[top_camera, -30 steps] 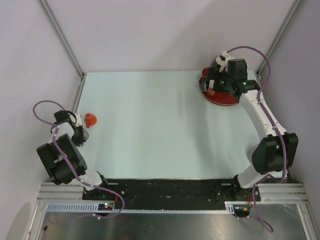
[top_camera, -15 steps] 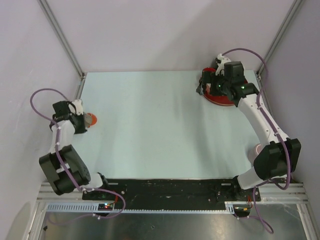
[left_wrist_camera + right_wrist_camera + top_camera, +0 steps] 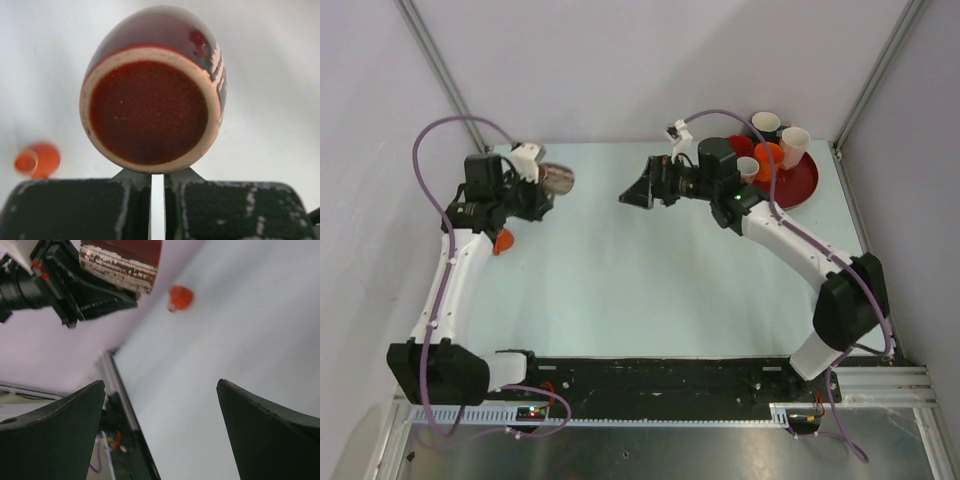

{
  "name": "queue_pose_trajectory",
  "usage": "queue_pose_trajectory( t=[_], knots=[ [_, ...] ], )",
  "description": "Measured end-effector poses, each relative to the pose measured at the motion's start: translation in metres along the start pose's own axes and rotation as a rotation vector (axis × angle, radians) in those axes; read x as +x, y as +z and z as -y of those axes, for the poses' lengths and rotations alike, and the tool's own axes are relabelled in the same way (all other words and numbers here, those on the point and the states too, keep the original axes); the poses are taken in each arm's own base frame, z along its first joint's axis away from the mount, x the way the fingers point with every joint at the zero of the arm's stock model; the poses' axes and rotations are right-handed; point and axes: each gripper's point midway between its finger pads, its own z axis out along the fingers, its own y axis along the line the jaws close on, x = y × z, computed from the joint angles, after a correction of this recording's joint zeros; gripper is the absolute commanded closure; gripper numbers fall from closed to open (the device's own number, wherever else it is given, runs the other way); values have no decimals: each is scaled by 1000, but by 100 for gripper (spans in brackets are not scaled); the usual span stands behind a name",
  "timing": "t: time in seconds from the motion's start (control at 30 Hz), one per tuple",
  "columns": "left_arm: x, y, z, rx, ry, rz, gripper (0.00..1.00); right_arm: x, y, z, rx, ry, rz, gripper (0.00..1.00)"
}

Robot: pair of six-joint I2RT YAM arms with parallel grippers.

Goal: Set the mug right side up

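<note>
Pale tabletop [image 3: 620,290] fills the walled cell, with a red tray [image 3: 805,180] of cups in the upper right of the overhead frame and a small orange piece [image 3: 502,241] lying at the left edge. The mug [image 3: 557,178] is off the surface in the upper left, lying on its side in the air. The left gripper [image 3: 538,188] is clenched on it, pinching a thin part at its lower edge; whether that is the handle is hidden. In the left wrist view a round, cream-rimmed end faces the camera, and I cannot tell if it is the mouth or the base.

The right gripper [image 3: 635,192] is spread wide, holds nothing, and points at the mug from the centre, apart from it.

This looks like mid-turn, perhaps a handover. Next, the mug needs rotating until its mouth faces up, then setting down, or else a firm hold by the right gripper on its body before the left lets go.
</note>
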Motion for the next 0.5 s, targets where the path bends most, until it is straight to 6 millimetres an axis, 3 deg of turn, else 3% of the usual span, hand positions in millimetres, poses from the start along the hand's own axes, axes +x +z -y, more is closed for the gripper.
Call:
queue_pose_trajectory(
  t=[0.1,0.23,0.37,0.5],
  knots=[
    [-54,-16,45,116,63,110,100,-16,21,-21,-142,69,71,1],
    [-94,-41,90,243,107,200,100,-34,36,-39,-280,152,144,1],
    [-98,-51,118,332,115,198,100,-51,32,-59,-385,179,201,1],
    [-86,-44,129,377,101,138,100,-68,18,-83,-492,140,256,3]
  ],
)
